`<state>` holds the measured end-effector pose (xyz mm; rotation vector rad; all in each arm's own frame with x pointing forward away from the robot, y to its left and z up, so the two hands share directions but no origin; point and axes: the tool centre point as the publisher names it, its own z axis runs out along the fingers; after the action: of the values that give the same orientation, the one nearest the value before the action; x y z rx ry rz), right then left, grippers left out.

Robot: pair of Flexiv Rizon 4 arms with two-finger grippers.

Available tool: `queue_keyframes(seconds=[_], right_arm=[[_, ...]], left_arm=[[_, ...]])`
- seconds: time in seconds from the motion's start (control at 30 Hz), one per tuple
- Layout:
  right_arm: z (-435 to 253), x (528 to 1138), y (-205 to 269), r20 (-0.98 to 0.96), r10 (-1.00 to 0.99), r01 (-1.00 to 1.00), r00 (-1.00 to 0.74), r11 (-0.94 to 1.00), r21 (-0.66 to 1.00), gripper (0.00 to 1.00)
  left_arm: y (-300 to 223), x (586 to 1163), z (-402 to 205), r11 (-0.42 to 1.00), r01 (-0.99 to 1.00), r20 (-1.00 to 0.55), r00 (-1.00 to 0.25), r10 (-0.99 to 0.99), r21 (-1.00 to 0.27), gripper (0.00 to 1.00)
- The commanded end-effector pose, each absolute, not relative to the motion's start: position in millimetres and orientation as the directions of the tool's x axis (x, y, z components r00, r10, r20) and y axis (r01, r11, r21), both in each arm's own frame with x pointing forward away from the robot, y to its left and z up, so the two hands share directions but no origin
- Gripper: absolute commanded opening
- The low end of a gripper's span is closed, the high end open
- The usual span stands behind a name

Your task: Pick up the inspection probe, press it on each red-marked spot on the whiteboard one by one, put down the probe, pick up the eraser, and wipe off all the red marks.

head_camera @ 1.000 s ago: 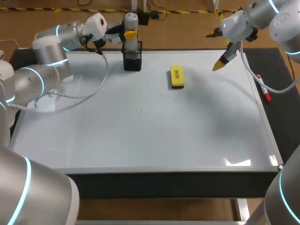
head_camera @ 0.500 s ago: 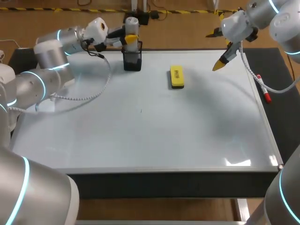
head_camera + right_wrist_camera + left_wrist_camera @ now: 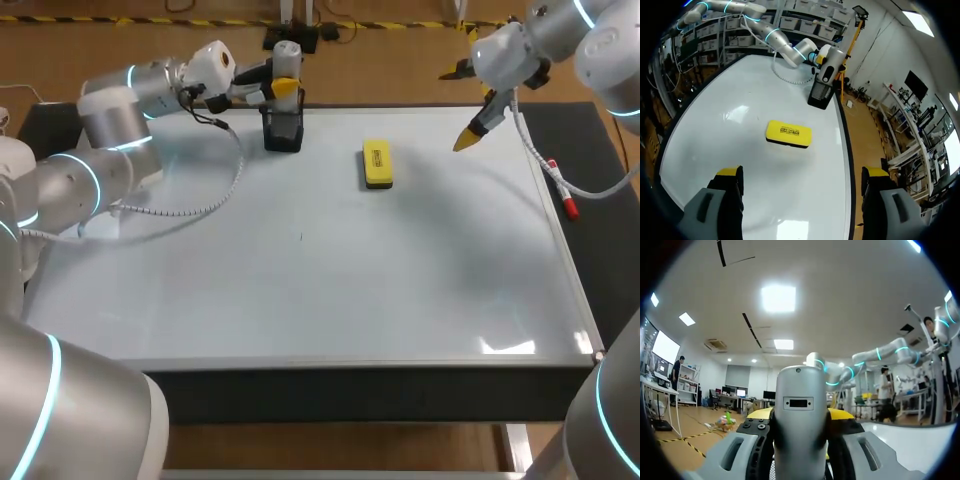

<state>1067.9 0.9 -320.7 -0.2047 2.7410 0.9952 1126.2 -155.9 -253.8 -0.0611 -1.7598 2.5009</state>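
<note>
The grey inspection probe [image 3: 287, 55] stands upright over the black holder [image 3: 283, 130] at the whiteboard's far edge. My left gripper [image 3: 281, 88] is shut on it from the side. In the left wrist view the probe [image 3: 801, 410] fills the space between the yellow fingertips [image 3: 761, 413]. Its lower end is at the holder's mouth; I cannot tell whether it is inside. The yellow eraser [image 3: 377, 164] lies flat to the right of the holder. My right gripper [image 3: 470, 135] hangs open above the far right of the board, with the eraser [image 3: 788, 133] ahead of its fingers [image 3: 729, 174].
The whiteboard [image 3: 300, 290] covers most of the table and shows no red marks, only a tiny dark speck [image 3: 300, 237]. A red marker [image 3: 564, 198] lies just off the board's right edge. A white cable [image 3: 190, 205] from my left arm trails over the board's left part.
My left wrist has shifted a little to the right, still holding the probe at the holder. The right arm, the eraser and the holder have not moved.
</note>
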Motion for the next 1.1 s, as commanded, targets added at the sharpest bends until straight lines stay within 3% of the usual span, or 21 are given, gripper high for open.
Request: queue_keyframes(seconds=[0.03, 0.37, 0.4, 0.43, 0.47, 0.5, 0.8, 1.1], right_arm=[[-320, 1068, 1, -0.249, -0.058, -0.204, -0.967, 0.763, 0.613, 1.0], [-320, 1068, 1, -0.249, -0.058, -0.204, -0.967, 0.763, 0.613, 1.0], [-320, 1068, 1, -0.249, -0.058, -0.204, -0.967, 0.763, 0.613, 1.0], [-320, 1068, 1, -0.249, -0.058, -0.204, -0.967, 0.763, 0.613, 1.0], [-320, 1068, 1, -0.249, -0.058, -0.204, -0.967, 0.763, 0.613, 1.0], [-320, 1068, 1, -0.249, -0.058, -0.204, -0.967, 0.763, 0.613, 1.0], [-320, 1068, 1, -0.249, -0.058, -0.204, -0.967, 0.763, 0.613, 1.0], [-320, 1068, 1, -0.249, -0.058, -0.204, -0.967, 0.763, 0.613, 1.0]], left_arm=[[-155, 1133, -261, -0.348, -0.058, -0.032, -0.968, 0.248, -0.936, 0.0], [-155, 1131, -262, -0.334, -0.062, -0.025, -0.968, 0.251, -0.941, 0.0], [-155, 1130, -261, -0.33, -0.061, -0.027, -0.967, 0.254, -0.942, 0.05], [-155, 1129, -260, -0.327, -0.06, -0.028, -0.966, 0.256, -0.943, 0.33], [-154, 1129, -259, -0.32, -0.059, -0.028, -0.965, 0.26, -0.945, 0.71], [-154, 1128, -257, -0.317, -0.057, -0.029, -0.965, 0.26, -0.947, 1.0], [-146, 1124, -250, -0.249, -0.034, -0.032, -0.966, 0.255, -0.968, 1.0], [-133, 1117, -241, -0.074, 0.011, -0.024, -0.982, 0.186, -0.997, 1.0]])
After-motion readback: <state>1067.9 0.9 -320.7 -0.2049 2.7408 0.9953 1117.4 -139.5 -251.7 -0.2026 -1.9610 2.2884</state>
